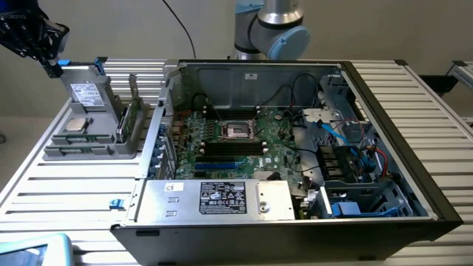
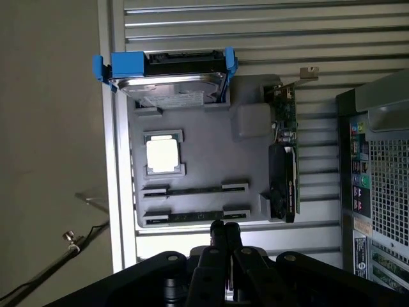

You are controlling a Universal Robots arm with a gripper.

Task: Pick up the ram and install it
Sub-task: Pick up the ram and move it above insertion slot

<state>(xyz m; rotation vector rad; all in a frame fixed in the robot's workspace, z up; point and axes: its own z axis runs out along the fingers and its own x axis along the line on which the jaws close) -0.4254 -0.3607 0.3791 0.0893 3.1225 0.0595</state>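
"Close under the wrist camera, how does the claw stand?"

"Narrow. Its two black fingers are pressed together with nothing between them. It hangs in the air over the gray tray and touches none of it."

"And the ram?"

"The ram is in that tray, on its edge in the long slot along the rim, the part of the tray nearest the fingertips. A second dark strip sits the same way in the slot just beside it. I cannot tell the two apart."

"What lies past the slots?"

"A square silver processor chip lies flat in its own pocket. Past it, a hard drive sits in a blue bracket at the tray's other end. A green expansion card stands on edge along the side of the tray toward the computer."

"Farther off?"

"The tray rests on a slatted metal table, at the exterior view's left of the open computer case. Inside the case, a silver power supply lies against the near wall. Behind it is the motherboard, with long black memory slots and a square processor socket. Blue cables run toward the exterior view's right. Behind the case rises the arm."
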